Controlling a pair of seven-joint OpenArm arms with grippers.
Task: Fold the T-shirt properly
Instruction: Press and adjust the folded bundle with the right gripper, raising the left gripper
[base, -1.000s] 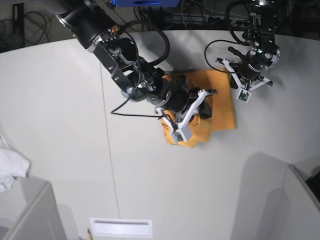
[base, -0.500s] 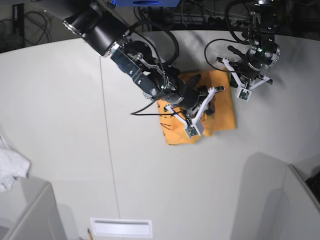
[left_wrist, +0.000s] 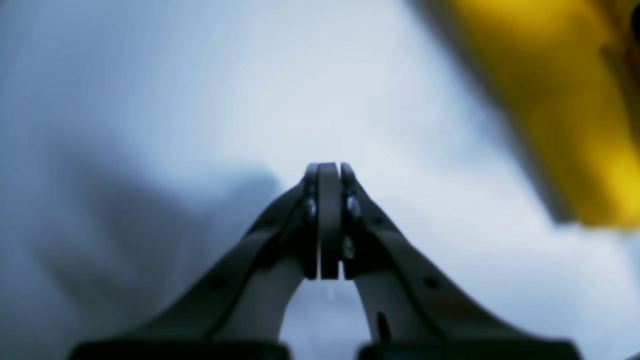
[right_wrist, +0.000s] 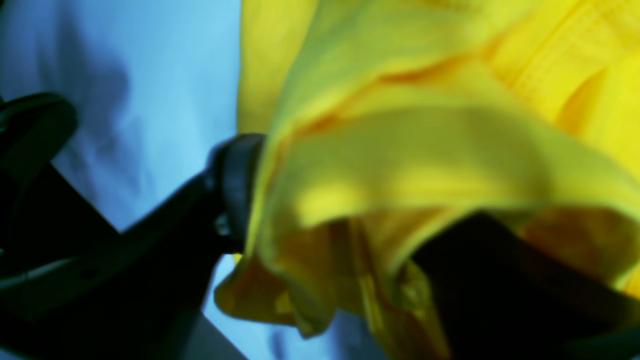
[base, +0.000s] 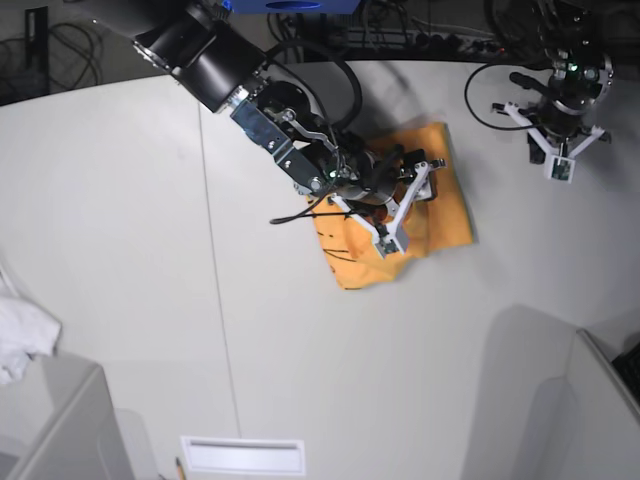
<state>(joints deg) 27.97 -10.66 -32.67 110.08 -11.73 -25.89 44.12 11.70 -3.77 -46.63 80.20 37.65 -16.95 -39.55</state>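
The light-orange T-shirt (base: 448, 205) lies folded into a small bundle at mid-table, with thin black lettering on its lower left part. My right gripper (base: 408, 203) is above the bundle, its jaws about half open. In the right wrist view (right_wrist: 350, 215) yellow cloth (right_wrist: 400, 165) is bunched between the black fingers (right_wrist: 235, 190) and drapes over one of them. My left gripper (base: 557, 170) is shut and empty, well off to the right of the shirt near the table's far edge. The left wrist view shows it (left_wrist: 328, 167) above bare table, with the shirt's edge (left_wrist: 575, 115) blurred at the upper right.
A small white cloth (base: 20, 340) lies at the far left edge. Grey bins stand at the bottom left (base: 60, 430) and the bottom right (base: 590, 410). A white slotted plate (base: 240, 455) sits at the front edge. Cables run behind the table.
The left arm has pulled away from the shirt's right edge, up and to the right. The right gripper has moved right over the shirt, and the bundle has shifted and spread, showing the lettering.
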